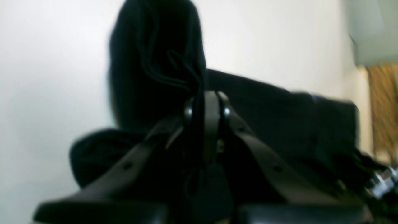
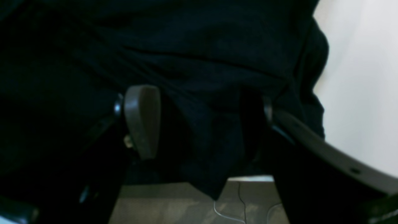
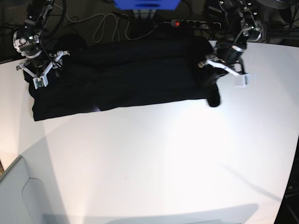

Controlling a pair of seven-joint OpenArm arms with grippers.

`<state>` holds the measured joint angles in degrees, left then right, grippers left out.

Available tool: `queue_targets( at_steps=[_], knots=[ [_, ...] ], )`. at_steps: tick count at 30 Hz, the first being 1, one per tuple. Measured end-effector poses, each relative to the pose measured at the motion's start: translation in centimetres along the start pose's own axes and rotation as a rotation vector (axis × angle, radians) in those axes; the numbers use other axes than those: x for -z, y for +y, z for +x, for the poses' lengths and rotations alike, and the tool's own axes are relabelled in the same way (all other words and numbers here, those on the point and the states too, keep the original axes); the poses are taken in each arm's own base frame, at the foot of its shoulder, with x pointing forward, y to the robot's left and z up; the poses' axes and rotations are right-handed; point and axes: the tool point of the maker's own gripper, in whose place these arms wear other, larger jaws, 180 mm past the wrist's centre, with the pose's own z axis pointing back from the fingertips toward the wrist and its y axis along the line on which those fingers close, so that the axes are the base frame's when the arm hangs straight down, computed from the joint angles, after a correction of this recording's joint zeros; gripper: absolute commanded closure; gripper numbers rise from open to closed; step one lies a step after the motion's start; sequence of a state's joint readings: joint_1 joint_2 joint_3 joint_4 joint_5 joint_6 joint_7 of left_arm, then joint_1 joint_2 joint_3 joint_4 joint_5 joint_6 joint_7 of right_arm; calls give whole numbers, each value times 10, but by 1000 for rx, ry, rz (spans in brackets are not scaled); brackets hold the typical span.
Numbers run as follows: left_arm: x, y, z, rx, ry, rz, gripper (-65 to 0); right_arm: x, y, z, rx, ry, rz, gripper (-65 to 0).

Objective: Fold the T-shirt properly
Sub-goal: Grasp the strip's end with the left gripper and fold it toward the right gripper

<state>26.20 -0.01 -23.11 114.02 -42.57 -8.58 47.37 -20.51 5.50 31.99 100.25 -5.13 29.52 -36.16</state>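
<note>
The black T-shirt lies spread wide across the far part of the white table, plain side up. At the shirt's right end in the base view, my left gripper is shut on a bunched fold. A lump of cloth hangs below it. The left wrist view shows the left gripper pinching the T-shirt, raised off the table. My right gripper is at the shirt's left end. The right gripper stands open above the T-shirt cloth, with nothing between its spread fingers.
Behind the table run a power strip with a red light, loose white cables and a blue block. A grey panel sits at the near left corner. The shirt reaches the table's far edge.
</note>
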Motion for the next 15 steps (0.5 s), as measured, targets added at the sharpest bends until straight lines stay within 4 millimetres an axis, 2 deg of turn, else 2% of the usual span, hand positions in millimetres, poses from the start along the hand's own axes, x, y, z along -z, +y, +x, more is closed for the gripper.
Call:
queue_targets(
  at_steps=[4,7,15],
  knots=[
    [17,-47,-21,20,68,-140,0,0,1,0,-1,0,2,-382],
    [27,-78,-27,49,92,-230,0,0,1,0,-1,0,2,-382],
    [47,-130,-51,223,170,-327,0,0,1,0,-2,0,3,-382]
  ],
)
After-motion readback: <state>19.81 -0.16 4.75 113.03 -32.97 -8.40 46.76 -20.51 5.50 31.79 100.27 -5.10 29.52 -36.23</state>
